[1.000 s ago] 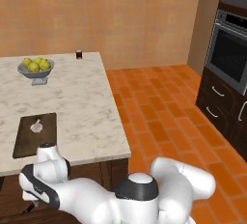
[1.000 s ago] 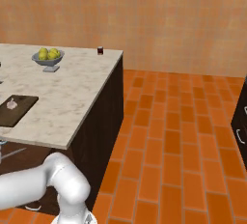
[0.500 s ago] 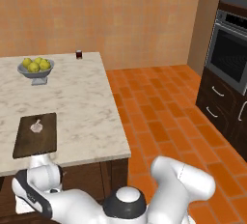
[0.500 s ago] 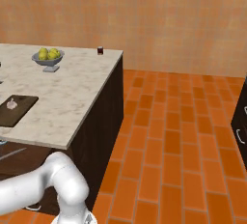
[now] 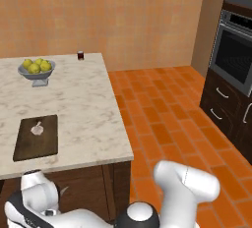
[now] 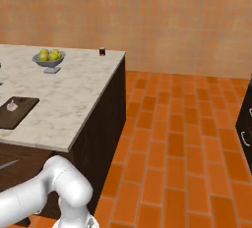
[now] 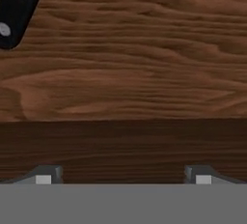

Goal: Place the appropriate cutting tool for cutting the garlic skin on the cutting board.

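No readable text, label, brand, number or sign is showing anywhere: nothing is appearing on the worktop point(image 5: 83, 104), the cutting board point(image 5: 35, 137), the oven point(image 5: 235, 57) or the wall.

We see a veined marble counter point(image 5: 78, 104), matt dark wood cutting board point(image 5: 36, 137) upon it, grey metal-looking fruit bowl point(image 5: 36, 72), glossy white arm point(image 5: 182, 185).
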Controlling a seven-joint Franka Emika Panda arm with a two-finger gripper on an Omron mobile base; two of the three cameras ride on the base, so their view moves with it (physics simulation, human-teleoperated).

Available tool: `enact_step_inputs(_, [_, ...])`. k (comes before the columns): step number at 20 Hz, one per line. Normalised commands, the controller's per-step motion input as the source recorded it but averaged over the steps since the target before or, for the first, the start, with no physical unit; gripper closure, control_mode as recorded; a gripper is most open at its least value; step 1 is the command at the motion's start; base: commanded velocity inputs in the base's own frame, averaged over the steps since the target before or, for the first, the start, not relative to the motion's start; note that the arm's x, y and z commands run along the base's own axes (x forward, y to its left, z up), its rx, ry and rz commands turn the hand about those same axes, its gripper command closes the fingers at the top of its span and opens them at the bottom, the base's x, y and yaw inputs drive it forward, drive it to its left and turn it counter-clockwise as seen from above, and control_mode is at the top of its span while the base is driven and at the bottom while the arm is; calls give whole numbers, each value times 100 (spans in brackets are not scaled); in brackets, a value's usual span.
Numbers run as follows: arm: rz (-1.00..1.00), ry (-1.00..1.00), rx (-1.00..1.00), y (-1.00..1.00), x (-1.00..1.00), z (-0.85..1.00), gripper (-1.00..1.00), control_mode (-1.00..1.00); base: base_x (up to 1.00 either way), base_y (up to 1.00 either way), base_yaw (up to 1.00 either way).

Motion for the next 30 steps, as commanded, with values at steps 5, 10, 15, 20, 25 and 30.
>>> enact_step_inputs(5, [-3,0,-2,10,64,9,-100,-100,0,0,0])
enact_step_inputs(10, [-2,0,-7,32,97,0,-100,-100,0,0,0])
enact_step_inputs(15, [0,0,-10,69,53,-17,-100,-100,0,0,0])
enact_step_inputs(20, [0,0,-11,36,11,-32,-100,-100,0,0,0])
enact_step_inputs(25, [0,0,-10,4,4,-45,-100,-100,0,0,0])
enact_step_inputs(30, [0,-9,-6,1,7,-37,-100,-100,0,0,0])
